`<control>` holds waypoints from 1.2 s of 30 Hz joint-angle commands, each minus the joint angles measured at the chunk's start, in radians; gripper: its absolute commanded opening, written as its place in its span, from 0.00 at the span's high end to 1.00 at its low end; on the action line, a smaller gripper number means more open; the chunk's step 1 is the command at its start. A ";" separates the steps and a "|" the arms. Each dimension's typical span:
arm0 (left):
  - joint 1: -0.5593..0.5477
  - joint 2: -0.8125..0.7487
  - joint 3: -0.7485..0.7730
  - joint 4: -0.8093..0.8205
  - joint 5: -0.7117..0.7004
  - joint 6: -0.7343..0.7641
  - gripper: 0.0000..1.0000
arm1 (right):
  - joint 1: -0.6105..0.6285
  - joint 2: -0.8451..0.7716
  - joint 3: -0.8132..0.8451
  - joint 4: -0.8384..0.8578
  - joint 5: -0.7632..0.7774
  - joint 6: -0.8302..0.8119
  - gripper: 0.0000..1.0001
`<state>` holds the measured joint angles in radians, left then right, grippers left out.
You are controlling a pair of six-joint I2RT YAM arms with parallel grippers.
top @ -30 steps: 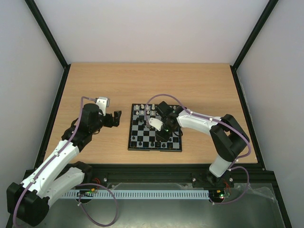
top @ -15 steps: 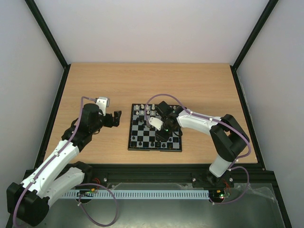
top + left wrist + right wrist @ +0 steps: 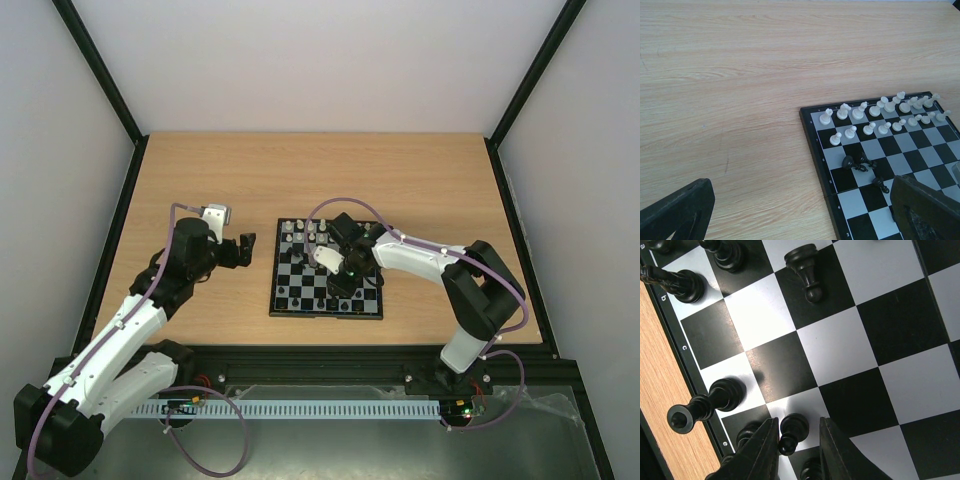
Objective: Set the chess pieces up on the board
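The board (image 3: 325, 314) lies mid-table, with white pieces (image 3: 305, 231) along its far edge. In the left wrist view the white pieces (image 3: 880, 107) stand in two rows and a few black pieces (image 3: 857, 162) lie toppled on the board (image 3: 920, 155). My right gripper (image 3: 340, 282) is low over the board's near right part. In the right wrist view it (image 3: 797, 421) is open around a standing black pawn (image 3: 790, 432), which is beside the left finger. More black pieces (image 3: 725, 392) stand along the rim. My left gripper (image 3: 243, 250) is open and empty beside the board's left edge.
Bare wooden table (image 3: 200, 180) surrounds the board. Black frame posts (image 3: 100, 70) and white walls enclose the table. One black piece (image 3: 805, 265) lies on its side alone on a dark square further in.
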<state>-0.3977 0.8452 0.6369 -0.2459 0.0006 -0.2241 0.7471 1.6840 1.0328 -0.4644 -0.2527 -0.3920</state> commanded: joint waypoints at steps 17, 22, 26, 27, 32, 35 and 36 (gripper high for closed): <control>0.008 -0.032 -0.009 0.008 -0.062 -0.040 0.01 | 0.008 0.029 0.131 0.017 -0.041 -0.007 0.72; 0.008 -0.022 -0.009 0.009 -0.029 -0.034 0.01 | 0.015 0.095 0.186 0.025 -0.056 -0.010 0.74; 0.008 -0.030 -0.014 0.015 -0.008 -0.023 0.01 | 0.032 0.145 0.216 0.025 -0.060 -0.011 0.74; 0.008 -0.033 -0.016 0.015 -0.004 -0.022 0.01 | 0.036 0.155 0.220 0.026 -0.063 -0.010 0.74; 0.008 -0.037 -0.016 0.016 0.002 -0.018 0.01 | 0.060 0.195 0.220 0.042 -0.050 -0.008 0.74; 0.007 -0.040 -0.016 0.016 0.002 -0.017 0.01 | 0.067 0.213 0.218 0.047 -0.034 -0.005 0.74; 0.008 -0.041 -0.016 0.016 0.004 -0.016 0.01 | 0.068 0.218 0.216 0.049 -0.027 -0.005 0.76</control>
<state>-0.3977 0.8204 0.6327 -0.2451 -0.0071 -0.2504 0.8040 1.8729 1.2304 -0.4118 -0.2905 -0.3893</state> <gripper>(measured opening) 0.990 0.258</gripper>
